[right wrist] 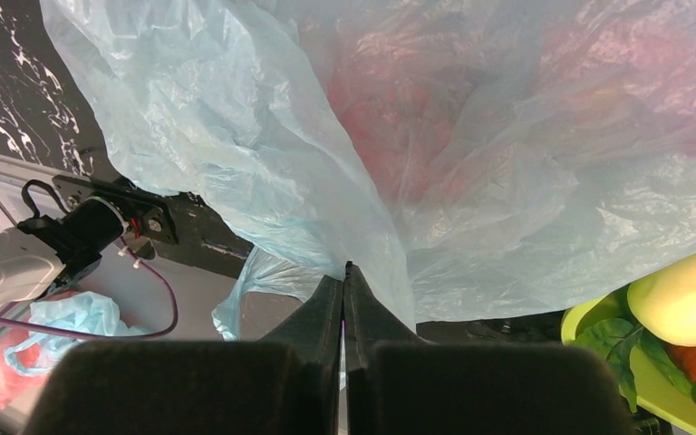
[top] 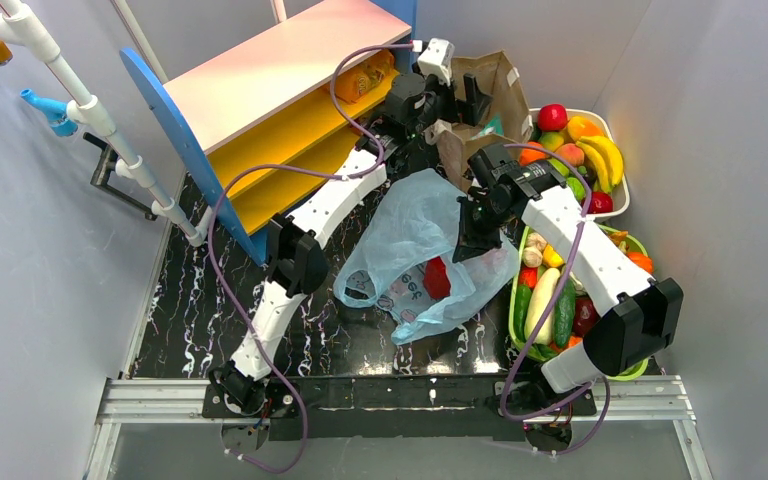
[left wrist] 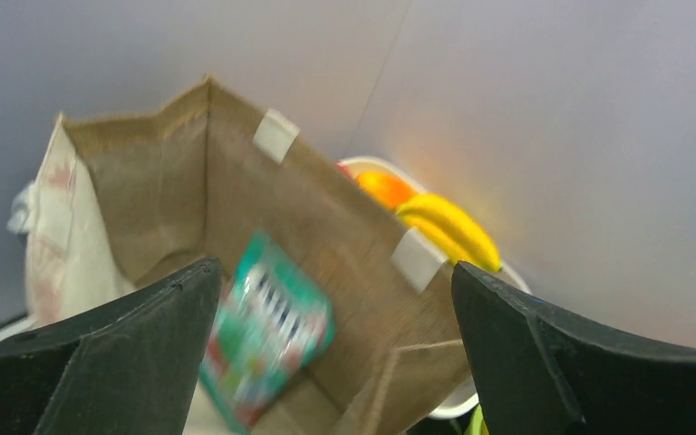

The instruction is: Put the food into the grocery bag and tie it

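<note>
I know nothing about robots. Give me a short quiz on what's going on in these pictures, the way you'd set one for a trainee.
1. True or false: the right gripper is shut on the plastic of the grocery bag.
2. Where is the teal-and-white packet? A: inside the brown paper bag. B: on the yellow shelf. C: in the fruit tray.
3. Fill in: the left gripper hangs over the brown paper bag with its jaws ____.

Key: 1 true; 2 A; 3 open.
</note>
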`<state>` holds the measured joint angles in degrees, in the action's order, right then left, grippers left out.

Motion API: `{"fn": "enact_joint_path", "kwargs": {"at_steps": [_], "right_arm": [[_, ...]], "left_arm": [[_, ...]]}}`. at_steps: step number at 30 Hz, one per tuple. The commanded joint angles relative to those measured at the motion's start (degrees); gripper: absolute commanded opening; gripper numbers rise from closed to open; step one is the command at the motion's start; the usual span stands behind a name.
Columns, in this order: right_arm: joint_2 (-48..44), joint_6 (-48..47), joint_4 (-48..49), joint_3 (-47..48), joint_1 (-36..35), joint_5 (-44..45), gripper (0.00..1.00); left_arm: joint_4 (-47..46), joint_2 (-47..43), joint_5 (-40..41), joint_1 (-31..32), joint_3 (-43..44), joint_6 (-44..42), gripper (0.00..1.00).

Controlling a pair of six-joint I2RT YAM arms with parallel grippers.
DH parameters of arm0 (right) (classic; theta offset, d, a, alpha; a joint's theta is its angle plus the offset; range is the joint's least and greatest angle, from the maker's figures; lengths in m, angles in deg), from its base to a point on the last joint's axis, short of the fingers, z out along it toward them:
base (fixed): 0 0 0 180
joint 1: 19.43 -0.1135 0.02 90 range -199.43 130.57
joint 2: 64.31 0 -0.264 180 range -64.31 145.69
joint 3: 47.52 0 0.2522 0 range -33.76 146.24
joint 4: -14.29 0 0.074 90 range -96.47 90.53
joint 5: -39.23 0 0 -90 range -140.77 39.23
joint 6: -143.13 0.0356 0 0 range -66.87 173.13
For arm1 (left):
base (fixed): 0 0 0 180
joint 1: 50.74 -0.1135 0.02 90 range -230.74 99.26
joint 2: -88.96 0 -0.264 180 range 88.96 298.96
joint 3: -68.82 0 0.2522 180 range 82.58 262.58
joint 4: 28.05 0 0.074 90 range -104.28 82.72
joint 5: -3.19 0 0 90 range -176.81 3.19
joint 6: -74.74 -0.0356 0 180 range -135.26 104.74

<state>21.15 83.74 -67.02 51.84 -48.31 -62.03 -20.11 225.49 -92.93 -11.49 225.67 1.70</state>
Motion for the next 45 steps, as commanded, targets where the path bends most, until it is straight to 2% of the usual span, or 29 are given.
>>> {"fn": "enact_joint_path", "kwargs": {"at_steps": [1,5,11,19,26,31,35,38,41,45], "right_arm": [[0.91,-0.37,-0.61,3.00,0.32,-0.31,0.01],[2.17,0.15,-0.64,4.90,0.41,-1.19,0.01],[4.28,0.54,-0.81,8.27,0.38,-2.00,0.01],[5.77,-0.06,-2.11,11.83,0.50,-1.87,0.01],[5.54,0.60,-4.16,11.80,0.50,-2.88,0.01],[3.42,0.95,-3.95,9.68,0.50,-2.23,0.01],[2.61,1.92,-4.04,9.18,0.49,-2.15,0.01],[2.36,2.52,-4.04,9.30,0.48,-2.26,0.01],[2.15,2.93,-4.04,9.33,0.49,-2.13,0.01],[2.13,3.40,-4.05,9.45,0.50,-2.31,0.01]], "left_arm": [[2.24,-8.96,-1.31,-0.34,-3.82,-3.13,0.98],[5.46,-17.56,-3.53,-0.35,-10.48,-6.79,0.98],[5.50,-36.97,-7.15,0.08,-33.38,-9.12,0.98],[7.62,-62.53,-10.58,2.91,-62.13,-11.84,0.90],[9.14,-77.71,-16.74,3.46,-80.45,-14.02,0.85],[9.24,-80.10,-19.20,3.48,-87.89,-16.12,0.87],[9.19,-77.67,-23.64,4.27,-90.61,-16.72,0.84],[8.17,-74.73,-24.08,5.86,-91.71,-19.59,0.83],[4.88,-70.57,-23.67,6.79,-93.05,-20.92,0.84],[-4.21,-65.29,-22.15,7.64,-94.76,-20.35,0.85]]}}
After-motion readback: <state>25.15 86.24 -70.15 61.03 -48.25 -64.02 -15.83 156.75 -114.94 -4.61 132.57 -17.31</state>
